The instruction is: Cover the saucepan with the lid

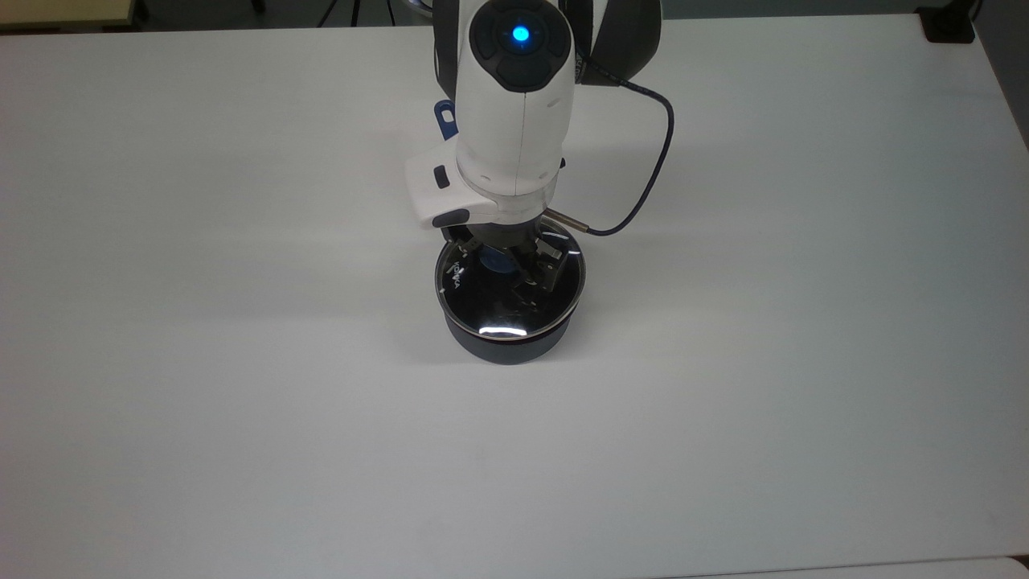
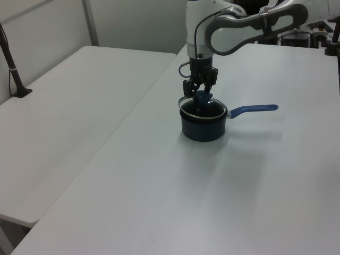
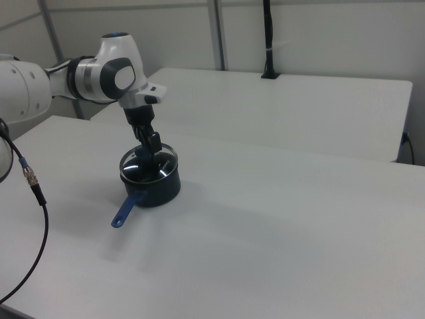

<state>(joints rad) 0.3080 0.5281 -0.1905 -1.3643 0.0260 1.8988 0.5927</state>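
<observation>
The white table [image 1: 241, 402] spreads wide, with bare surface all round the saucepan [image 1: 505, 344] and every edge well away. The arm [image 1: 514, 121] comes down from the top view's upper edge, directly over the pan. The saucepan stands upright near the table's middle; its long blue handle [image 2: 254, 109] points to the left view's right and toward the top view's top. The lid [image 1: 490, 310] sits over the pan's mouth, slightly tilted in the left view. The gripper [image 2: 201, 93] pinches the lid's blue knob [image 2: 203, 98].
</observation>
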